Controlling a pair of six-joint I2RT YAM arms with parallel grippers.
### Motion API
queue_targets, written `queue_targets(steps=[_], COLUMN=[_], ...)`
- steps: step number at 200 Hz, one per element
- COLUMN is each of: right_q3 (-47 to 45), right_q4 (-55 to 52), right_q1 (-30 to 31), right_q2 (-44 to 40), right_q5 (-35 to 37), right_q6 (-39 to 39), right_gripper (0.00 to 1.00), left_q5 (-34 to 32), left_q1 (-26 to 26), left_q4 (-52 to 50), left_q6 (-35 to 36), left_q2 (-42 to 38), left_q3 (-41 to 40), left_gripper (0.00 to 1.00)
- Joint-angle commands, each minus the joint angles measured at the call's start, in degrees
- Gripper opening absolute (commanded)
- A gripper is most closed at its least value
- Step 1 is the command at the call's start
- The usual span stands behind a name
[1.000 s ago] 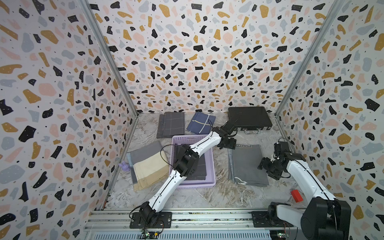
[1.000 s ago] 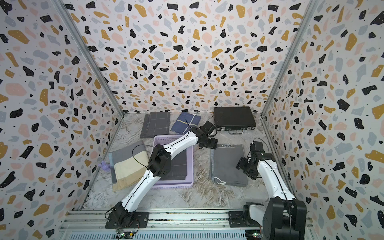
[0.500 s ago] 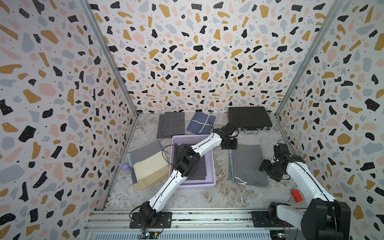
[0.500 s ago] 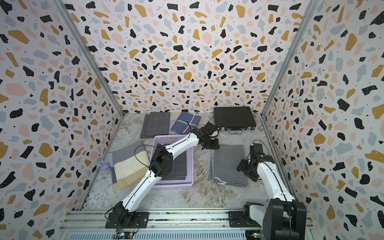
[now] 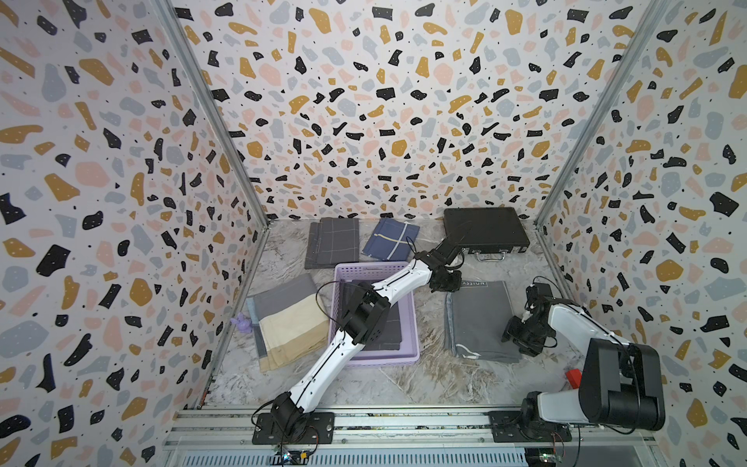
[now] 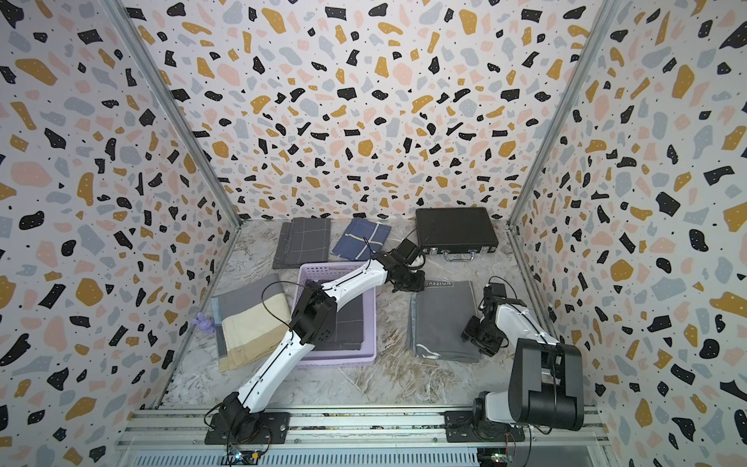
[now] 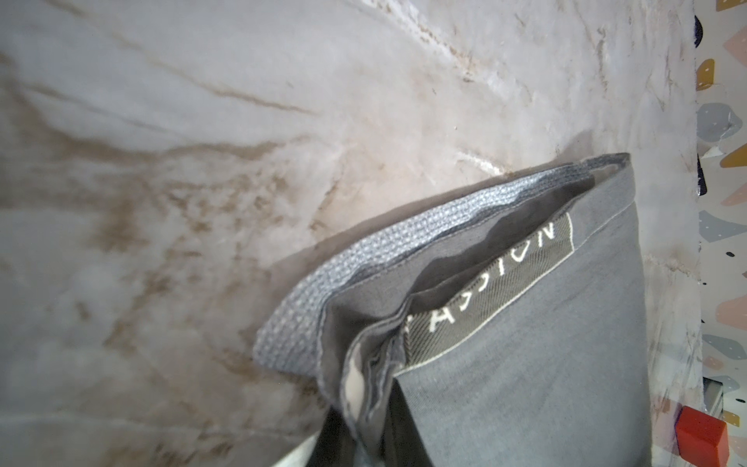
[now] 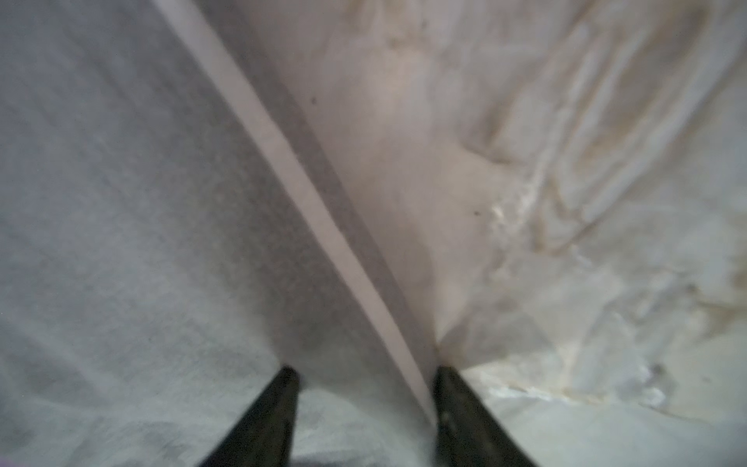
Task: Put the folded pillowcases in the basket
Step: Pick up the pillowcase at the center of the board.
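The left arm (image 5: 323, 365) and right arm (image 5: 574, 319) are built of glossy white tubular links between blocky black joints, with thin black cables looping loose alongside. Each rises from a black base plate (image 5: 319, 428), and the right arm carries a large black shoulder housing (image 5: 618, 384). The right fingers (image 8: 262, 424) are matte black, tapering to narrow tips.

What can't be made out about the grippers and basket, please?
Left gripper: fingertips hidden by its body in both top views.
Right gripper: right wrist view blurred; contact with pillowcase unclear.
Basket: left arm covers much of its cloth in both top views.
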Motion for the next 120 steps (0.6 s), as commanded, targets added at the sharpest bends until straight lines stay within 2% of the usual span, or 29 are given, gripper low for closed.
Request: queue_targets(steps=[1,4,17,32,54,89,120], right_q3=[-2.78,-3.01,-2.74,-1.22,1.92,9.65,17.94], right_q4=[1.3,1.35,0.01,-1.32,-2.18,-6.29,-10.2], right_q1=[-0.03,-0.02,0.03,0.31,2.05,9.18,17.98], right_q2=[-2.9,-3.72,-6.59,-9.01,-11.6,-17.51,-21.15], right_q5=[-6.48,-6.87,-5.7,-4.2,-6.25,-6.51,-2.63], right_q6=[1.11,1.32,2.19,2.7,5.2,8.72,11.95], right_gripper=[0.24,0.19,0.0,0.0,0.0,0.0,0.0], left_q5=[-0.95,-0.71,0.6,1.0,0.68,-1.85,-4.01], left_q1=[0.37,0.34,0.3,-0.2,-0.67,-1.19,-1.5], left_q4=[-1.92,-1.92,-1.84,-2.09,-2.08,-1.83,-1.74], left_q6=[1.12,1.1,0.92,1.5,1.99,4.04,5.95], left_q2=[-0.78,-0.82,-1.02,-1.62,-6.04,-18.92,-30.38], left_q3=[-2.13,-2.21,-1.99,-1.22,-3.89,-13.51,-20.19], left_gripper=[0.04,0.0,0.0,0.0,0.0,0.0,0.0])
